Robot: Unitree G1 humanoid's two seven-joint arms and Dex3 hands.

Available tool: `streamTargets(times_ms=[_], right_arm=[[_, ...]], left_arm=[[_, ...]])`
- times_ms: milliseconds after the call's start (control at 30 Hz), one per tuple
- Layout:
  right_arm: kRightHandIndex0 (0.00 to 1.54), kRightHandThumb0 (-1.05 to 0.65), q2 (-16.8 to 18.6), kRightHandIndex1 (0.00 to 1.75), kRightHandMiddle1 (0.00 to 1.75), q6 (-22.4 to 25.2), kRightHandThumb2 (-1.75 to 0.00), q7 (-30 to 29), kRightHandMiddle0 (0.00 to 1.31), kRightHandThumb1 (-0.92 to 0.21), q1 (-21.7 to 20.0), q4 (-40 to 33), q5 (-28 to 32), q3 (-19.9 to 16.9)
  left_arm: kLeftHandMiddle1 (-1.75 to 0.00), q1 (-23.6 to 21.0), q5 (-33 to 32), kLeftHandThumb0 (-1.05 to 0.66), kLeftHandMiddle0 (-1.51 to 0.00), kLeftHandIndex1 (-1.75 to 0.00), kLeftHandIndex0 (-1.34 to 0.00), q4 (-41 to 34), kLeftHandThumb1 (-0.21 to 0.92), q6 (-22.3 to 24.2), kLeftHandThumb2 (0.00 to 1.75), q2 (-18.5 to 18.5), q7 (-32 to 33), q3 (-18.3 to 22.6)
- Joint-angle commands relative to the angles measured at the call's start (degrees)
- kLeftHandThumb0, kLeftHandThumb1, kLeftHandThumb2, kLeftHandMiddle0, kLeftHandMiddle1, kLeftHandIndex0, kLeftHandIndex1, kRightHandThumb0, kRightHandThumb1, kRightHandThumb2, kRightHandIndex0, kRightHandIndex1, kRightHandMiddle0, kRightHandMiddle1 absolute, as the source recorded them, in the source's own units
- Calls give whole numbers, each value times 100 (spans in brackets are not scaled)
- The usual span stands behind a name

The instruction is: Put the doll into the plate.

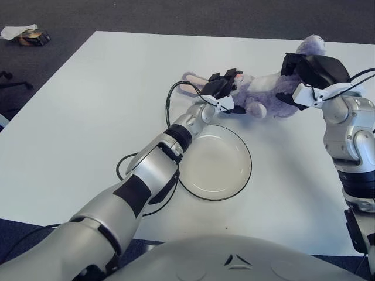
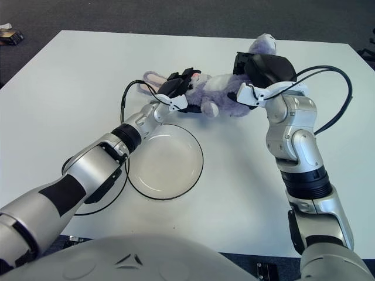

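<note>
The purple-and-white plush doll (image 1: 263,93) lies on the white table (image 1: 88,117) in the upper right of the frame, just above the clear round plate (image 1: 215,163). The left hand (image 1: 225,88) is open at its head end; the right hand (image 1: 304,73) clasps its far end

The plate (image 1: 217,165) sits on the table (image 1: 88,117) nearest the robot, with the stuffed rabbit doll (image 1: 258,96) lying just behind it, off its rim. The left hand (image 1: 225,91) is at the doll's left end and the right hand (image 1: 307,73) at its right end, both against it
</note>
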Motion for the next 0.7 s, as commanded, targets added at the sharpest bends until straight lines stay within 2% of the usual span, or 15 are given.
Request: streamTargets(times_ms=[0,667], right_arm=[[133,-50,-65,175,175,-397,-138,-164,66,-27,44,87,320,-122],[135,-54,-270,175,175,-1514,-149,-173,73,-18,384,371,1483,-563]], left_arm=[[-84,-210,-53,-89,0,-82,0,34,78,-198,11,-451,-62,60],[-95,-217,-103,-93,0,-91,0,161,78,-941,17,-328,-161,186]])
